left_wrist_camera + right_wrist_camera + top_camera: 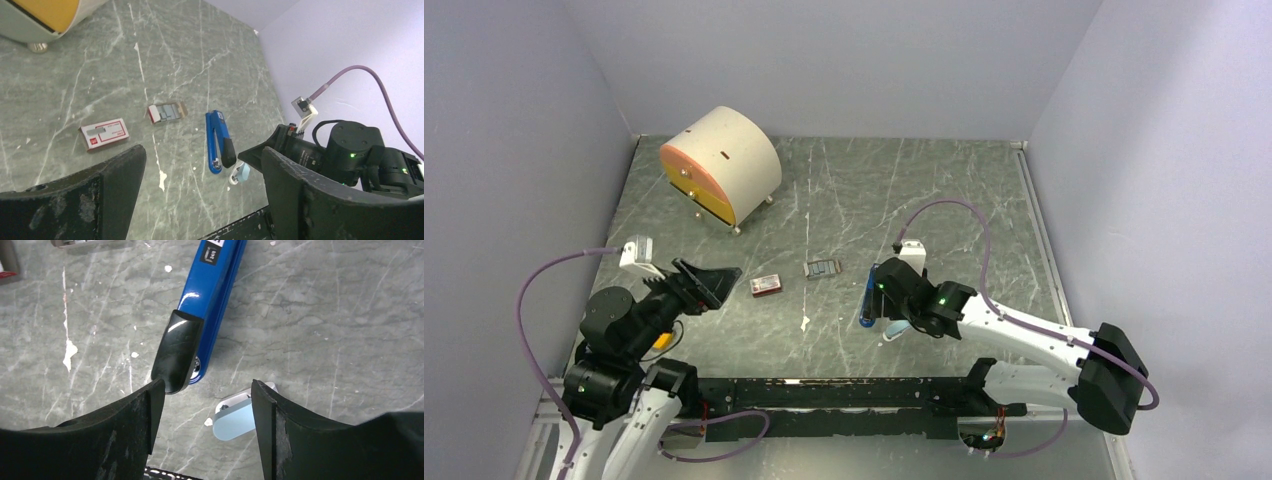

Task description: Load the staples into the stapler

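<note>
1. Top external view: the stapler (867, 295) lies flat on the tabletop (944, 190), a little right of the middle and closer to the near edge than the far one, with its length running near to far. The staples (822, 268) sit just left of its far end, apart from it. A red-and-white box (766, 285) lies further left.
2. The right gripper (202, 420) hangs low over the stapler's near, black-capped end, jaws spread and holding nothing. One finger (130, 425) is just beside the black cap; I cannot tell whether it touches. A light-blue piece (234, 419) lies on the tabletop between the fingers.
3. The left gripper (200, 192) hovers toward the near left corner, jaws wide apart and empty, facing the box and the staples.
4. Judged from this, the step in hand is getting hold of the stapler so it can be opened. Nothing is loaded yet.
5. To do it well, the right gripper should centre on the blue body rather than the rounded black cap, which looks glossy and apt to slip. It should also keep the light-blue piece out of the pinch.
6. Closing squarely across the narrow width should stop the stapler swivelling on the smooth tabletop.
7. The left gripper would best come at the staples from above, clear of the box. It should close gently so the strips do not break apart.
</note>
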Motion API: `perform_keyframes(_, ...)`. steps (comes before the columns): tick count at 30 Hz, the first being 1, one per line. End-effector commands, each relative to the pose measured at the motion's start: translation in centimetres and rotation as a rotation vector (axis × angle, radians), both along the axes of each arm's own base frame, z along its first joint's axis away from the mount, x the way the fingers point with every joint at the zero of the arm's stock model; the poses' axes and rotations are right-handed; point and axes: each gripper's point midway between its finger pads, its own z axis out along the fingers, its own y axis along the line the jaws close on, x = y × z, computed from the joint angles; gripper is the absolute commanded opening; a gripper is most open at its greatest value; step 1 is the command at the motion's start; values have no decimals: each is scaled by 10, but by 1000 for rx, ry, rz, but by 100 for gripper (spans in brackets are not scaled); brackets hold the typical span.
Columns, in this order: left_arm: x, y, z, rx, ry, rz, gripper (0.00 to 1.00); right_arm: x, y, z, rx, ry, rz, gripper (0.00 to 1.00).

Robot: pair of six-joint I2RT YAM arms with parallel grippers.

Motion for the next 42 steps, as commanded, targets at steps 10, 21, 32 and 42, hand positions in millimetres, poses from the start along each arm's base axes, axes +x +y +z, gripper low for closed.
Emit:
perform_keyframes(10, 25, -6, -19, 110, 95, -32, 90, 9, 31, -10, 21, -11, 16, 64)
perform_keyframes(21, 64, -12, -30, 82, 102, 5, 88, 3, 16, -13, -50, -29, 36, 47)
perform_keyframes(32, 59, -34, -55, 59, 122, -133, 90, -1, 17, -20, -85, 37, 11, 51)
perform_keyframes(42, 53, -59, -94, 0, 187, -285, 90, -2, 25, -23, -86, 100, -34, 28)
